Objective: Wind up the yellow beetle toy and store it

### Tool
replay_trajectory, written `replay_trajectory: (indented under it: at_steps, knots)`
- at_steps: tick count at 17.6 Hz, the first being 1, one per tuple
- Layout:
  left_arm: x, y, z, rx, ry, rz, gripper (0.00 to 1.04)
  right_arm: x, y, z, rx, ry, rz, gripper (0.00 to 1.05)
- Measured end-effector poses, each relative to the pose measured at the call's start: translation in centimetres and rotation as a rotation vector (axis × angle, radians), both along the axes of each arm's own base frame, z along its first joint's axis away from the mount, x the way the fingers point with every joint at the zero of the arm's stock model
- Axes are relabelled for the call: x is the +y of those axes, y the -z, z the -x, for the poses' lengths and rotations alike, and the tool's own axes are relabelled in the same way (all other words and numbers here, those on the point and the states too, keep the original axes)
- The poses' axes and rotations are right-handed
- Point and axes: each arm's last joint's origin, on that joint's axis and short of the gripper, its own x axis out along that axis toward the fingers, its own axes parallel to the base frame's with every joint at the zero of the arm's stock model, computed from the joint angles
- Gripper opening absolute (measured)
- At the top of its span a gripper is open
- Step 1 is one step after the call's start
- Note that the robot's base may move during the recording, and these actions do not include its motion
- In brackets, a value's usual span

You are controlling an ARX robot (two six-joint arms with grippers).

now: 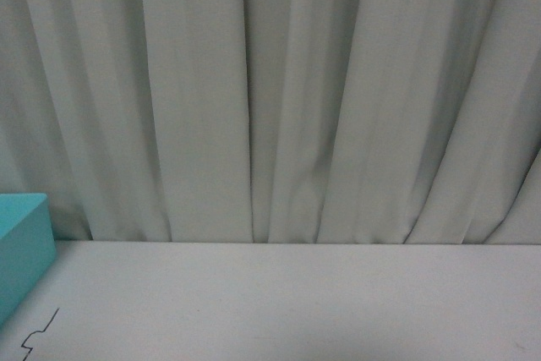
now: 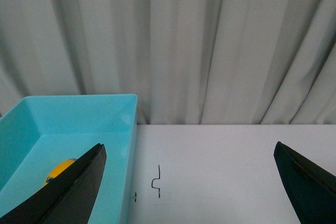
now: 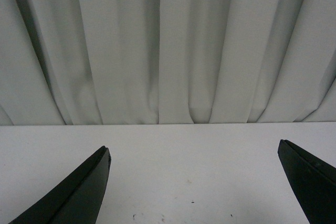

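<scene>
In the left wrist view a small part of the yellow beetle toy (image 2: 62, 169) shows inside a turquoise bin (image 2: 79, 116), mostly hidden behind one black finger (image 2: 68, 192). My left gripper (image 2: 191, 187) is open and empty over the white table, beside the bin. My right gripper (image 3: 194, 187) is open and empty over bare white table (image 3: 184, 156). Neither gripper shows in the front view; there only a corner of the turquoise bin (image 1: 21, 247) shows at the left edge.
A grey-green curtain (image 1: 279, 99) hangs along the far edge of the white table (image 1: 296, 302). A small black pen mark (image 2: 156, 183) lies on the table beside the bin; it also shows in the front view (image 1: 38, 334).
</scene>
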Motion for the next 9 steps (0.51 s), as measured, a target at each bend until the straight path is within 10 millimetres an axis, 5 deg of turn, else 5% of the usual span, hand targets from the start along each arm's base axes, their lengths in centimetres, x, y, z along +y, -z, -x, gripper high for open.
replay_trajectory:
  at_steps: [9]
  knots:
    - [0.00,-0.01,0.00,-0.001,0.000,0.000,0.98,0.00,0.00,0.00,0.000,0.000,0.000,0.98]
